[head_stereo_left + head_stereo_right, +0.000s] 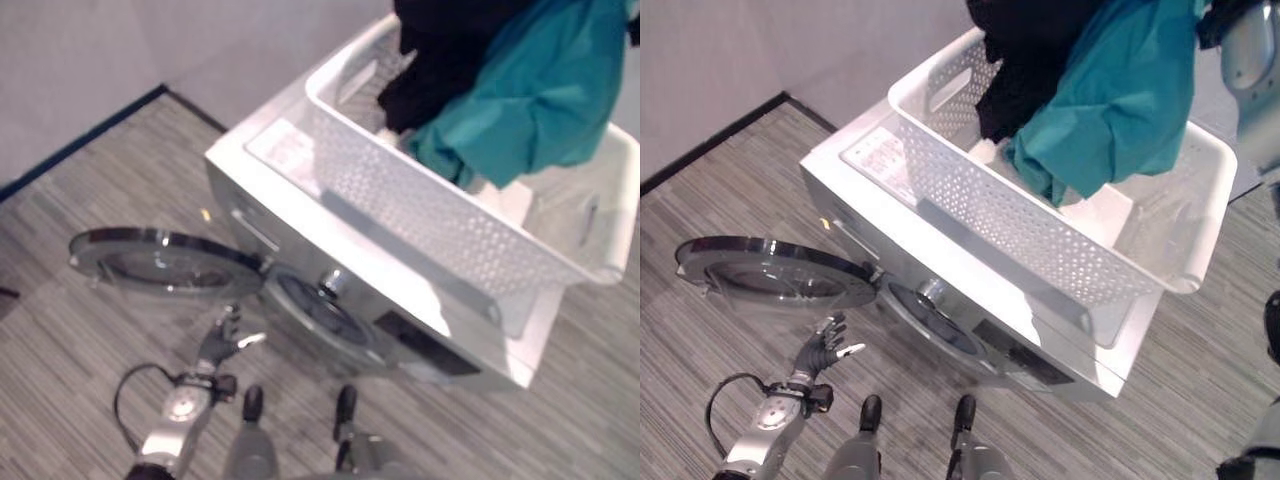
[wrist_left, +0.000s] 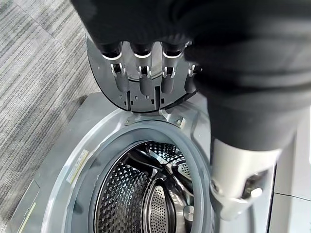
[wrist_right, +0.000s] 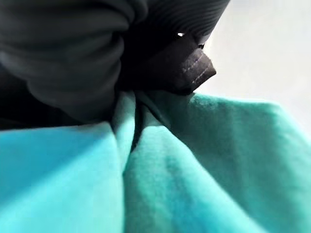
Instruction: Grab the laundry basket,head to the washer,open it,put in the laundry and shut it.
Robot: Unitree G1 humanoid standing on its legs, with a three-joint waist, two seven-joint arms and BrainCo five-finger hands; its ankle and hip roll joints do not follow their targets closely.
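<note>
Far left: round glass washer door with chrome rim (image 1: 770, 270) swung fully open, out flat over the grey striped carpet floor (image 1: 710, 200), hinged at the left side of the drum opening.

Left hand (image 1: 823, 345) hangs low just near of the door's hinge side, fingers straight and spread, holding nothing. In the left wrist view the fingers (image 2: 141, 73) hang straight in front of the hinge, with the perforated steel drum (image 2: 146, 194) open behind them.

Centre: silver-white front-loading washing machine (image 1: 940, 300), drum port (image 1: 320, 305) exposed.

On top of the washer: white perforated plastic laundry basket (image 1: 1020, 220), sitting along the top and overhanging it to the right.

Above the basket, right of centre: black garment (image 1: 1025, 60) and teal cloth garment (image 1: 1120, 100) lifted up, lower ends hanging down into the basket.

Right hand (image 3: 73, 63) is at the top of that bundle. In the right wrist view its dark cover sits right against bunched teal fabric (image 3: 194, 165); fingers buried in cloth, so can't tell the grasp.
</note>
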